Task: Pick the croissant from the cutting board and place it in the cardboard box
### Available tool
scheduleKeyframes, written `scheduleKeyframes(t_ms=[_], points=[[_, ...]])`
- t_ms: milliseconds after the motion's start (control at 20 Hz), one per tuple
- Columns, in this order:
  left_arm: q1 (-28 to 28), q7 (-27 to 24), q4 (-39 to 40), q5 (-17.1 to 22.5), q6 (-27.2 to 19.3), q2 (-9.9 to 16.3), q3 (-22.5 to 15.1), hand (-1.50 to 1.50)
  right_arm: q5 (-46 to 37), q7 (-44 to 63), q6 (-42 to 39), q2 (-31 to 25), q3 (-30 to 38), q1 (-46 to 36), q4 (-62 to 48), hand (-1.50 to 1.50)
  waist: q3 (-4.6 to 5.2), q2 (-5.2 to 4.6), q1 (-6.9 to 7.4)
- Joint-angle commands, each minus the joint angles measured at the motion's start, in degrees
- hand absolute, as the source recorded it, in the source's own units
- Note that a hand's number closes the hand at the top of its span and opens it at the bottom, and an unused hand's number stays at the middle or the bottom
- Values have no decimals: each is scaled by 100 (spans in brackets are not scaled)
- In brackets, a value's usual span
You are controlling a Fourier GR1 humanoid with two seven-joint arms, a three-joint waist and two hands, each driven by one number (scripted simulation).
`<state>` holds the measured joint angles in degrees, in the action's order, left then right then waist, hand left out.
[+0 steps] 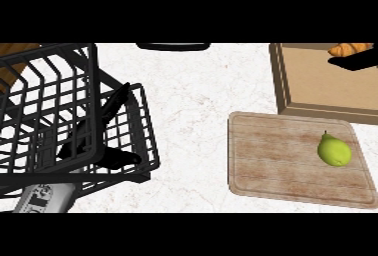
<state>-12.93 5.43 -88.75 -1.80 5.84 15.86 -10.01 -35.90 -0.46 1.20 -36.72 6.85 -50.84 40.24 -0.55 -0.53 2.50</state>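
Head view | my right hand [354, 61] curls round the croissant [350, 48], over the box [325, 85] by its far right edge | board [280, 160] near, bearing a pear [334, 151] | left hand [111, 117] relaxed behind a rack [52, 100]

Golden croissant [350, 48], yellow-green pear [334, 151], black wire basket [74, 115].

A single view looks steeply down from the robot's head onto the table [192, 95], close enough that the scene runs past every edge. A black wire rack [70, 115] fills the left, a cutting board [295, 160] lies near right, and a cardboard box [325, 82] is cut off far right.
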Motion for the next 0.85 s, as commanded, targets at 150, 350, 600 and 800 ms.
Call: scheduleKeyframes(t_ms=[150, 350, 600, 800], points=[[-160, -6, 147, 83, -154, -525, -111, 0, 199, -762, 184, 218, 383, -258, -1417, -150, 44, -56, -18], [32, -115, 127, 69, -65, -368, -92, 0, 860, -1309, 207, 251, 1033, -415, -1549, -150, 40, -46, -37], [119, 20, -127, 127, -78, -395, -137, 0, 1933, -1932, 410, 210, 2142, -236, -1554, -150, 29, -20, -110], [232, -128, -123, 123, -97, -358, -75, 0, 2451, -2075, -306, -430, 2677, -354, -1852, -150, 38, -25, -96]])
